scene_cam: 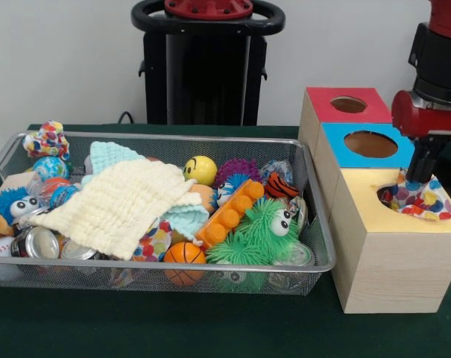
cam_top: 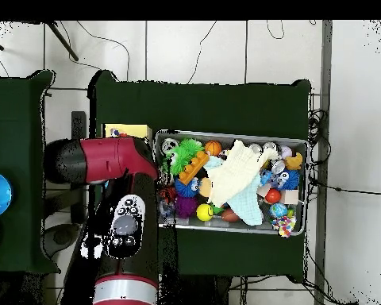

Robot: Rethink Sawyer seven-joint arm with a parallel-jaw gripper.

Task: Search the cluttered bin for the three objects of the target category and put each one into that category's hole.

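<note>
**benchrat:** So what was the pincer [scene_cam: 419, 177] doing there?

**meshfan:** It hung right over the yellow-topped box [scene_cam: 393, 257], tips down at the hole [scene_cam: 393, 195]. A spotted cloth [scene_cam: 421, 201] sat bunched in that opening, spilling over the rim on the right, and the dark fingers ran straight down into it. Whether they were clamped on it or parted, honestly couldn't tell, the cloth hid the tips.

**benchrat:** And the arm?

**meshfan:** The red and black arm [scene_cam: 434, 82] came down from the top right in the front view. From overhead it covered most of the boxes, only a bit of the yellow top [cam_top: 122, 130] poked out.

**benchrat:** Other boxes?

**meshfan:** The blue-topped box [scene_cam: 367, 145] was just behind the yellow one, the red-topped box [scene_cam: 344, 104] behind that, all touching in a row beside the wire bin [scene_cam: 314, 224].

**benchrat:** More spotted stuff in the bin?

**meshfan:** Yep, another spotted cloth piece [scene_cam: 48, 139] sat on the far left corner rim. A third spotted patch [scene_cam: 154, 242] peeked out under the pale-yellow waffle cloth [scene_cam: 121, 205], next to a little basketball [scene_cam: 184, 257].
</note>
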